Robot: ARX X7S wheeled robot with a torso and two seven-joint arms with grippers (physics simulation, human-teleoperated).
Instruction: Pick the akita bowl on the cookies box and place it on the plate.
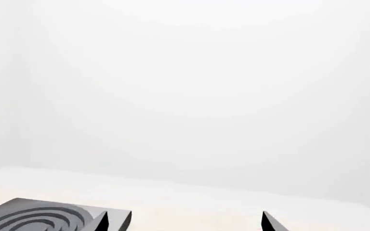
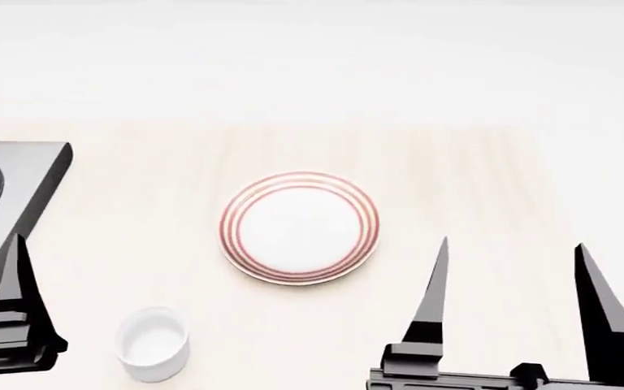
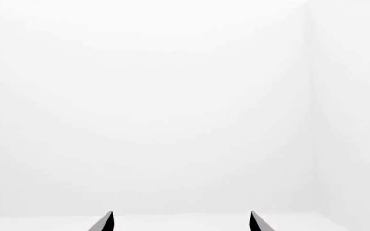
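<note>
With both pincers, left and right, gaping empty, the plate lay at 12 o'clock; bowl and box were unseen, the bowl presumably rigid, slick, best gripped by its rim.

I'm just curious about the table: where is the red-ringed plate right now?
In the head view the plate lies mid-table, with the small white cup nearer the robot on its left.

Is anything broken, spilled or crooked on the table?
Nothing looks broken or spilled. The plate lies flat and empty, and the small white cup stands upright near it. The grey stove sits at an angle at the table's left edge. No patterned bowl or cookie box is in view.
</note>
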